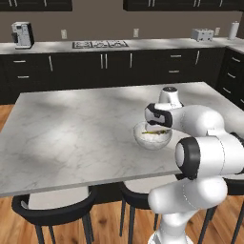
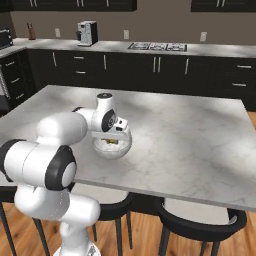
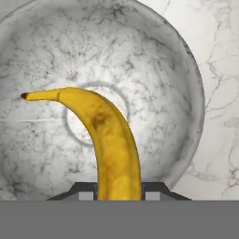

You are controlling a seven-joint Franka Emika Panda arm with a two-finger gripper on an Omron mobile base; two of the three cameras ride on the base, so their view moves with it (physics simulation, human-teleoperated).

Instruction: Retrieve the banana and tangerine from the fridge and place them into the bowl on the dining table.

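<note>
In the hand view the two dark fingers [image 3: 119, 190] stand close together on either side of the banana [image 3: 109, 140], narrowed onto its lower end so that they have it gripped; the fruit rises between them and curves up and to the left, its dark tip [image 3: 24, 95] over the inner wall of the bowl [image 3: 158, 70]; whether the banana touches the bowl's floor I cannot tell. The bowl is white with grey marbling and a pale ring at its bottom, and the banana is the one thing seen inside it. In the left base view the bowl [image 1: 152, 138] sits on the marble counter [image 1: 71, 133], near the front edge, with the hand directly above its rim; in the right base view the hand hides only the upper part of the bowl [image 2: 112, 145]; dark chairs [image 2: 200, 220] are tucked under the counter's near side.
</note>
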